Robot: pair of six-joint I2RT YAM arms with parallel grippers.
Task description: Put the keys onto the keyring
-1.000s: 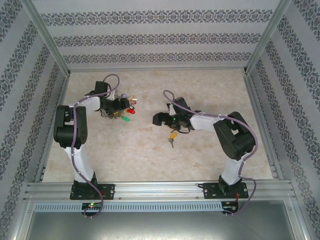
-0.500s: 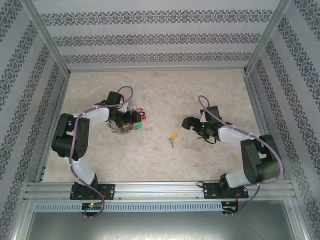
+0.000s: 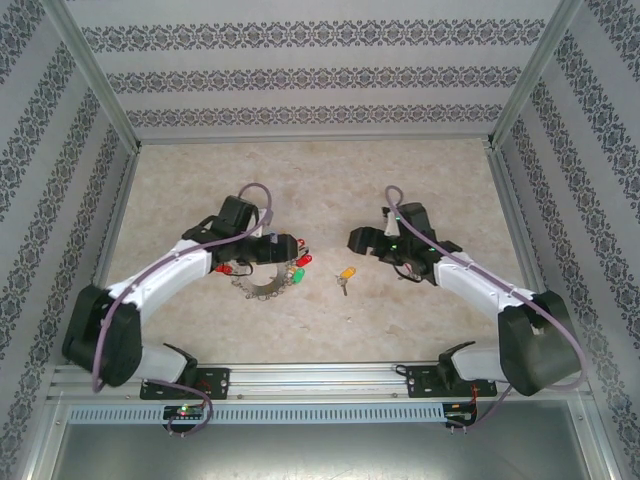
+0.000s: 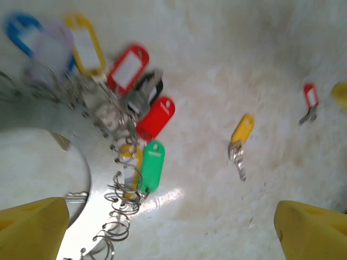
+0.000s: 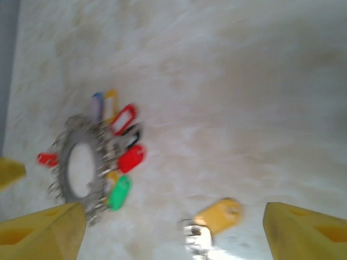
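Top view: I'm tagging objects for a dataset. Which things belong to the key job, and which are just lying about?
Belongs to the job:
keyring
yellow-tagged key
red-tagged key

Just there:
table
patterned walls
metal rail

Left gripper [image 3: 287, 247] is hovering, jaws wide, above keyring [image 3: 262, 287]; right gripper [image 3: 356, 240] is hanging, jaws spread, to keyring's right.

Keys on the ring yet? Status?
Done: several tagged keys are on the keyring. The yellow key and red key lie loose on the table, apart from the keyring. In hand: nothing; left gripper is open over the keyring, right gripper open over the yellow key. Left: pick up and thread both keys.
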